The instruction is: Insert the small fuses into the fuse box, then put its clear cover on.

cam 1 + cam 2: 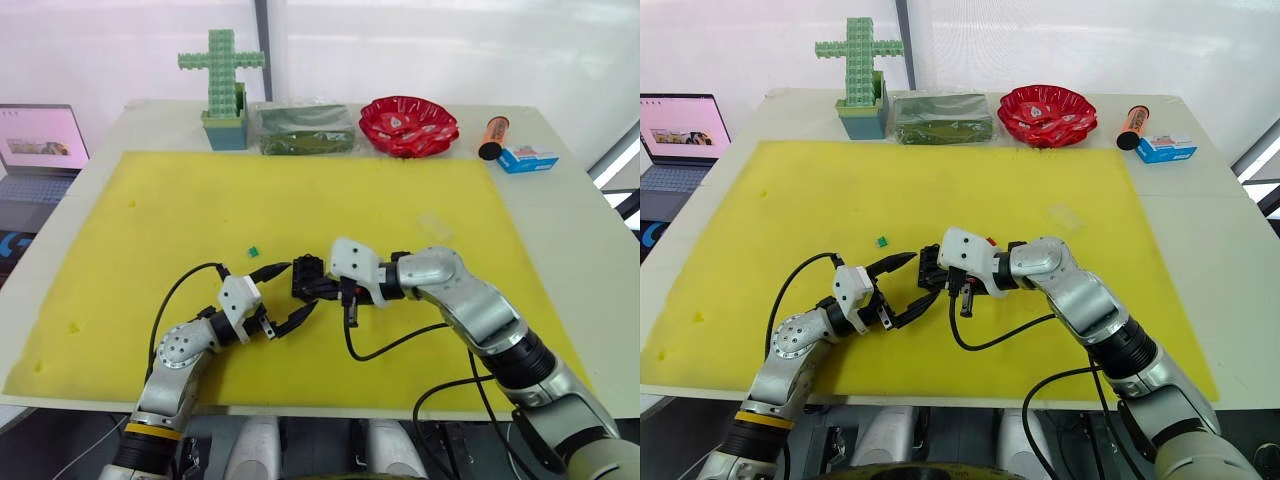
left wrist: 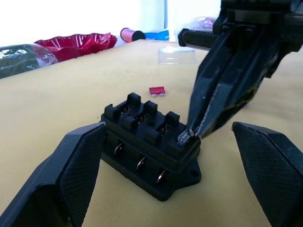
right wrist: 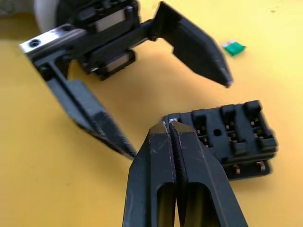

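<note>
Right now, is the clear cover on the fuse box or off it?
Off. The clear cover lies by itself on the yellow mat, well apart from the fuse box, whose slotted top is bare in both wrist views.

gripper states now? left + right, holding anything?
Left gripper: open, holding nothing, fingers either side of the fuse box.
Right gripper: shut, tips at a corner of the fuse box; cannot tell if a fuse is pinched.
</note>
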You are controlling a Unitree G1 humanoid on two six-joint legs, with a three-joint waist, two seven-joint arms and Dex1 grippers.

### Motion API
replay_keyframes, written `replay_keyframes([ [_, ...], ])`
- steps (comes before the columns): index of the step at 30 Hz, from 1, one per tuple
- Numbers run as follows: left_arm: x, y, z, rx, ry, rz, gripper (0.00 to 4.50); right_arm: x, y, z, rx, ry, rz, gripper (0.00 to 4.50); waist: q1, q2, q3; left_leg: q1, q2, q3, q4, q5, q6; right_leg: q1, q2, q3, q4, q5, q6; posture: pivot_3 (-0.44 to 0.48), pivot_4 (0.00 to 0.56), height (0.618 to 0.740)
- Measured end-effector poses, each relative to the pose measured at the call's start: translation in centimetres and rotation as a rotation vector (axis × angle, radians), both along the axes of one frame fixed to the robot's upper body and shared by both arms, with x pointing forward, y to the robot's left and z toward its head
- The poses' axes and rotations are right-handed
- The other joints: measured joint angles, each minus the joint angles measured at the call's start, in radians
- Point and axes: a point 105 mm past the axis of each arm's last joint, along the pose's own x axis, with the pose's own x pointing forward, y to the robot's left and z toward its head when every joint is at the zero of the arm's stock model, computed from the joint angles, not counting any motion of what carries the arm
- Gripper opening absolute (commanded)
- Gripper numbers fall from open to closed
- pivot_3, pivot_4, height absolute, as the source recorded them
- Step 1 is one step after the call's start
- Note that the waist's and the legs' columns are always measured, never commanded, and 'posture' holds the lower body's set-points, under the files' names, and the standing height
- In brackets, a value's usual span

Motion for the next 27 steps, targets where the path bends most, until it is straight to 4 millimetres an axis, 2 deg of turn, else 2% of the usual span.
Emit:
replay_keyframes([
  [21,0.04,0.03,0.02,0.002,-0.001,0.002,4.50,0.40,0.01,-0.25,-0.013,-0.031,-0.008,0.03,0.000,0.000,-0.001,0.000,0.000,0.000,0.000,0.000,0.000,0.001,0.000,0.000,0.000,0.000,-0.001,0.000,0.150,0.740],
  [27,0.00,0.09,-0.06,0.004,0.002,0.003,4.50,0.51,-0.14,0.21,0.010,-0.039,-0.009,0.03,0.000,0.000,-0.001,0.000,0.000,0.000,0.000,0.000,0.000,0.000,0.000,0.000,0.000,0.000,-0.001,0.000,0.150,0.740],
])
